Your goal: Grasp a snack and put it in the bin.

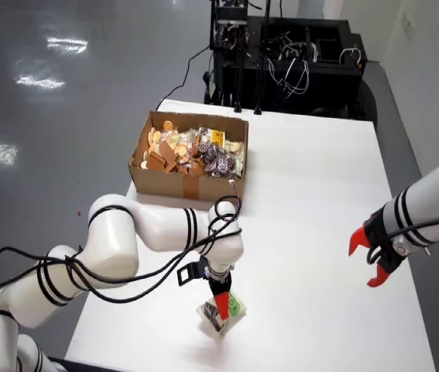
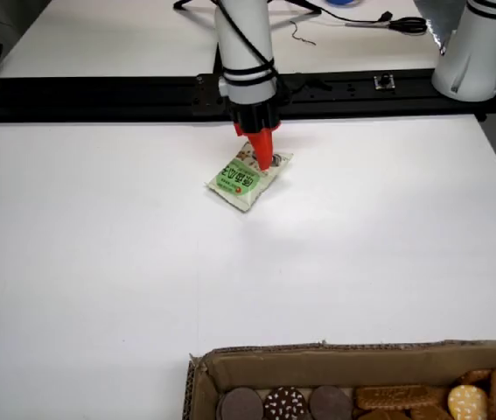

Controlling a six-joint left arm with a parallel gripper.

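A green and white snack packet (image 1: 225, 314) (image 2: 244, 179) lies near the table edge closest to the arm's base, tilted with one corner raised. In the view from above, my working gripper (image 1: 221, 301) comes straight down onto it. Its red fingers (image 2: 263, 156) are apart over the packet and do not grip it yet. The bin is a cardboard box (image 1: 186, 184) holding several cookies and wrapped snacks, at the far left of the table in that view. In the view across the table, only its near rim (image 2: 335, 354) shows at the bottom.
A second white arm with an open red gripper (image 1: 372, 262) hovers still over the right table edge in the view from above; its base (image 2: 479, 44) shows across the table. A black rail (image 2: 99, 92) runs behind the packet. Cabled equipment racks (image 1: 289, 54) stand beyond the table.
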